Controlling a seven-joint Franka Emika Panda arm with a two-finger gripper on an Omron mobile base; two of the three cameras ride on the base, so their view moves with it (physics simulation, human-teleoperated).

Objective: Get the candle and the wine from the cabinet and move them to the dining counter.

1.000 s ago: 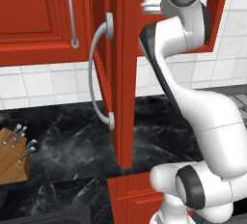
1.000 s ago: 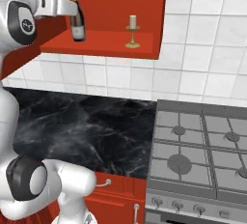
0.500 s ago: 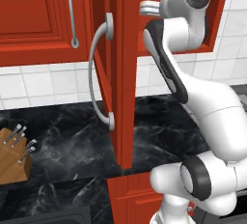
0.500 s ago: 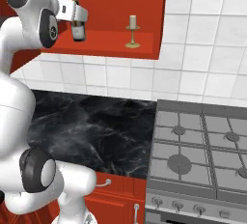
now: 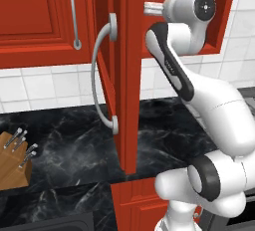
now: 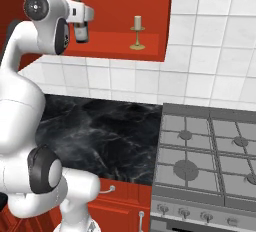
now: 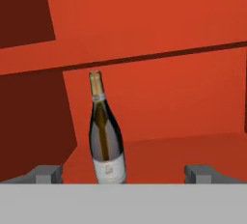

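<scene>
The wine (image 7: 106, 136), a dark bottle with a gold-foil neck and pale label, stands upright on the shelf of the open red cabinet (image 7: 169, 97). My gripper (image 7: 124, 175) is open, its fingertips (image 7: 47, 174) set wide. The bottle stands a little beyond them, left of centre, untouched. In the right base view the hand partly covers the wine (image 6: 81, 31). The candle (image 6: 138, 32), in its small brass candlestick, stands to the right on the same shelf of the cabinet (image 6: 150, 6). The dining counter is out of view.
The open cabinet door (image 5: 130, 75), with its long curved silver handle (image 5: 101, 73), juts out left of my arm. Below lies a black marble worktop (image 6: 100, 131) against white tiles. A gas hob (image 6: 210, 151) sits to the right and a wooden knife block (image 5: 14, 161) at the far left.
The arm has swung its upper joints to the right and reached further into the cabinet, bringing the hand up to the bottle. Wine and candle have not moved.
</scene>
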